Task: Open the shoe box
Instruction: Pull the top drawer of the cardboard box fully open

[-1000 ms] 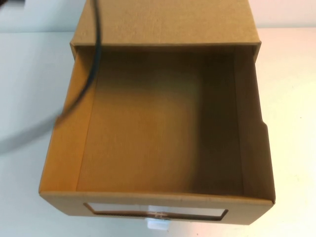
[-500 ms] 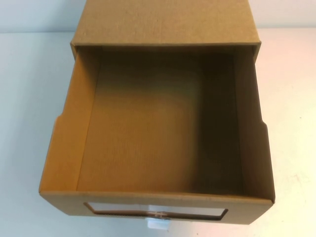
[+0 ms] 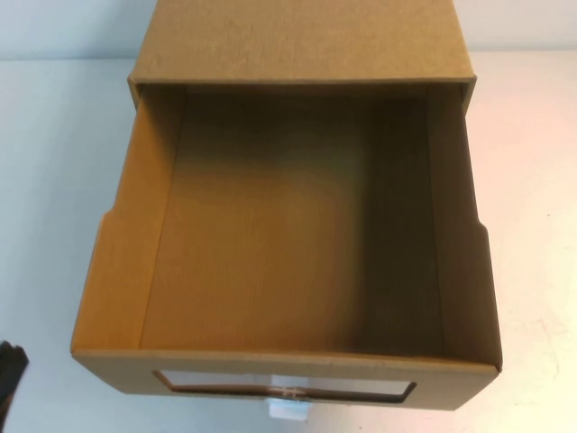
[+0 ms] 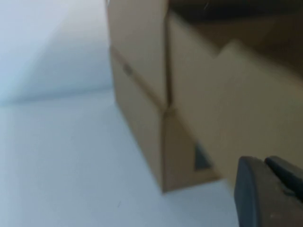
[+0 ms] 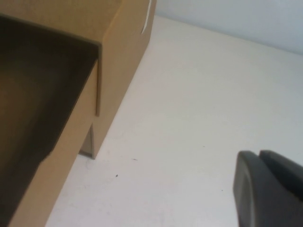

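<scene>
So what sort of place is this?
Likely a lab test bench: plain white tabletop, one open brown cardboard shoe box, left hand off its left side, right hand off its right.

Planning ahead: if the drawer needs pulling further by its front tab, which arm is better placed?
Left, probably. The left end effector sits by the front corner of the drawer, near the tab; the right end effector hangs beside the shoe box, outside the high view.

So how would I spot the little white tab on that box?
The cardboard shoe box sits on the white table, left gripper off its front-left corner, right gripper off its right side. Its drawer is pulled out; under the window in its front panel sticks out the small white tab, the only protruding piece.
</scene>
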